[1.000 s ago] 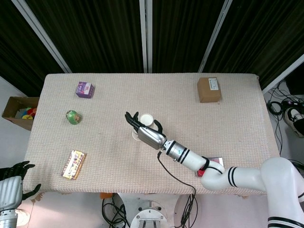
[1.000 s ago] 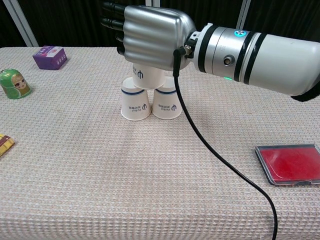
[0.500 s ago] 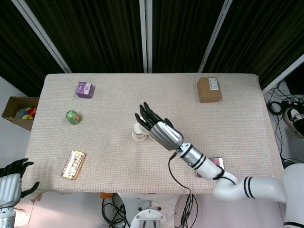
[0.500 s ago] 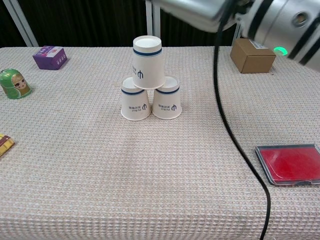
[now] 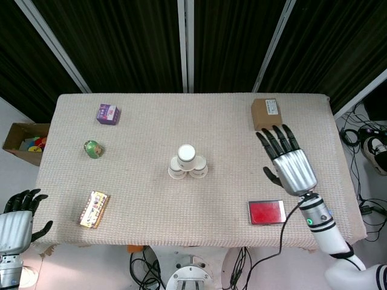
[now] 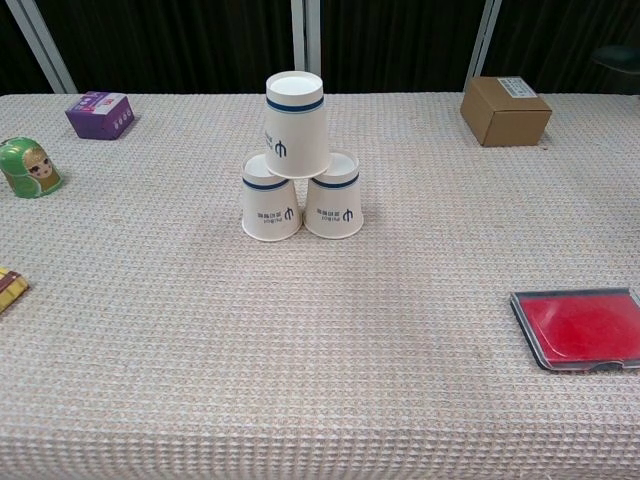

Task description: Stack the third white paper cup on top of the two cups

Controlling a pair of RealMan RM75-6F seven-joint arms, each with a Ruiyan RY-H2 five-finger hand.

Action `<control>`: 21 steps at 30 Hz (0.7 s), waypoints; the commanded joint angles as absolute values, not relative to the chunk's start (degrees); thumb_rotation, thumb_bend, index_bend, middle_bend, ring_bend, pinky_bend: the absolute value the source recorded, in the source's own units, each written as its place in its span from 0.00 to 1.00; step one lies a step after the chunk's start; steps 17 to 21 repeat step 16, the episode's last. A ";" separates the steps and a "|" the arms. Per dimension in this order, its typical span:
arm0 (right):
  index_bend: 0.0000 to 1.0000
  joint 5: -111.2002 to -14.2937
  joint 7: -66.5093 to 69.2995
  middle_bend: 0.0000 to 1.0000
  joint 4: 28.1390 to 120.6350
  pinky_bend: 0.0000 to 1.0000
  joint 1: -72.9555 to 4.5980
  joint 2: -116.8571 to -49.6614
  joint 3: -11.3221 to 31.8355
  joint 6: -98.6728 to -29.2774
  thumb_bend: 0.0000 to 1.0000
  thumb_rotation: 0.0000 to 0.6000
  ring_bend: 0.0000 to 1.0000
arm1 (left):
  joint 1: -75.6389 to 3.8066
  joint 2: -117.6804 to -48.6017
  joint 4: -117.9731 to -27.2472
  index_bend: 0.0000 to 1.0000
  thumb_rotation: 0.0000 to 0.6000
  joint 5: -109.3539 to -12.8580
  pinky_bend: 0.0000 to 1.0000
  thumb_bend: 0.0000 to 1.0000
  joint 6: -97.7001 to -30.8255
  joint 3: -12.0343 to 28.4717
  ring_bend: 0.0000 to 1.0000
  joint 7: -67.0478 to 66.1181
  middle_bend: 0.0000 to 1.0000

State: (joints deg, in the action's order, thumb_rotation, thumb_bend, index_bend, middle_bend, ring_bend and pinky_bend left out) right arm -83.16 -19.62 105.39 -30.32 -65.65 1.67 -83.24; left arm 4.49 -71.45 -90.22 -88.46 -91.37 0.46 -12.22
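White paper cup [image 6: 296, 122] stands upside down across two lower white cups [image 6: 302, 208]; a table bump could topple it. Right hand [image 5: 290, 163] and left hand [image 5: 17, 220] hold nothing, fingers apart.

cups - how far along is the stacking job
It looks done: the top cup sits upside down, bridging the two bottom cups that stand side by side on the table. Nothing is in hand: the right hand is off to the side near the red case, fingers spread and empty, and the left hand is off the table's corner. Nothing seems left.
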 commanded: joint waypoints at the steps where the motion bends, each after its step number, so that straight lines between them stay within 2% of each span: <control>1: 0.00 -87.63 6.43 0.09 94.80 0.00 -17.63 -59.87 -5.04 -88.31 0.22 1.00 0.00 | 4.13 -70.79 -92.45 0.28 1.00 -89.40 0.17 0.19 -91.75 0.31 0.14 -14.65 0.19; 10: 0.00 -91.81 13.30 0.08 84.78 0.00 -9.54 -64.01 -7.18 -94.63 0.23 1.00 0.00 | 4.79 -70.21 -95.98 0.28 1.00 -90.82 0.17 0.19 -93.23 -0.63 0.14 -19.11 0.19; 21: 0.00 -92.87 11.40 0.07 83.87 0.00 -8.45 -64.89 -6.54 -94.09 0.23 1.00 0.00 | 4.93 -70.47 -95.95 0.28 1.00 -90.58 0.17 0.19 -93.19 -0.79 0.14 -19.43 0.19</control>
